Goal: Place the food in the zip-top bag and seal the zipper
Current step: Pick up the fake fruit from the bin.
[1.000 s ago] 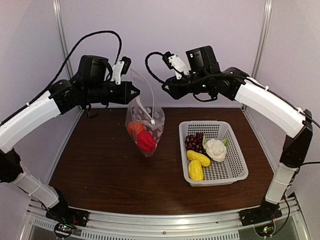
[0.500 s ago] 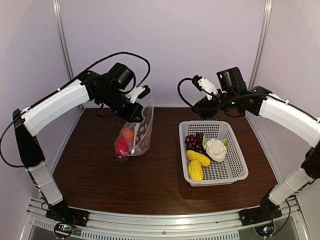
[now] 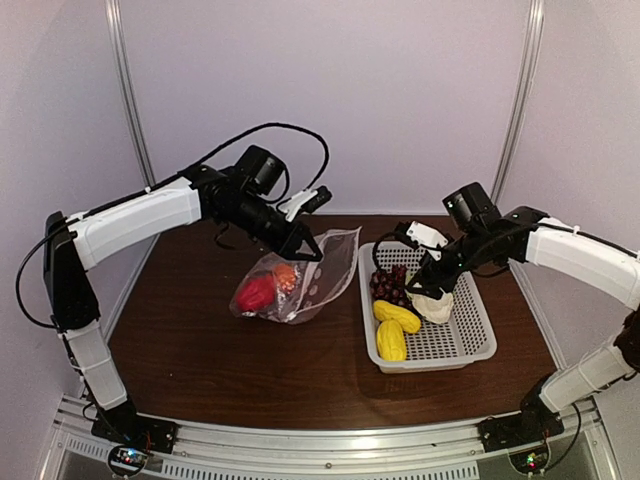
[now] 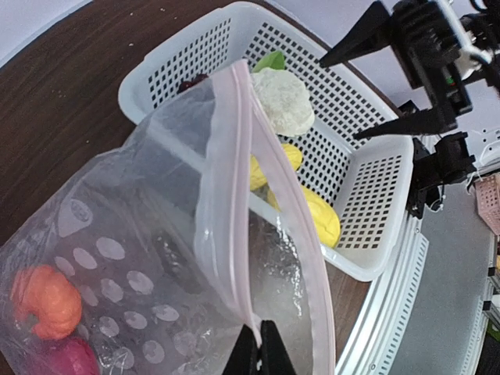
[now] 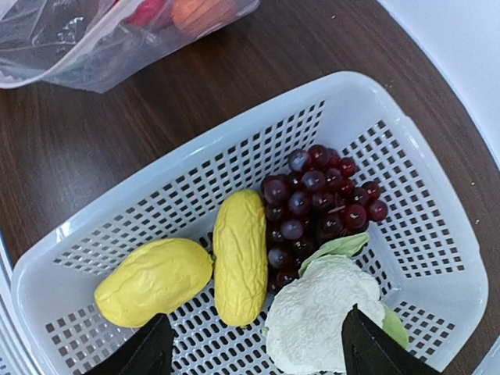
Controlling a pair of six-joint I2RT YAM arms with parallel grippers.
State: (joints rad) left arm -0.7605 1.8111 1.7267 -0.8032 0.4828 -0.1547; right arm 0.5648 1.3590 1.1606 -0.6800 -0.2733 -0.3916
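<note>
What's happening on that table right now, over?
Left pincer shut on bag rim. Right pincer open above cauliflower in basket. Pepper, orange fruit bagged. Nothing in the way.

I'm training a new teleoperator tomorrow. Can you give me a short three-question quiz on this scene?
1. True or false: the red pepper is inside the zip-top bag.
2. How many food items lie in the white basket, counting a bunch as one?
3. The left gripper is: A) open, B) shut on the bag's mouth edge, C) out of view.
Key: 1 true; 2 four: grapes, cauliflower, two yellow pieces; 3 B.
</note>
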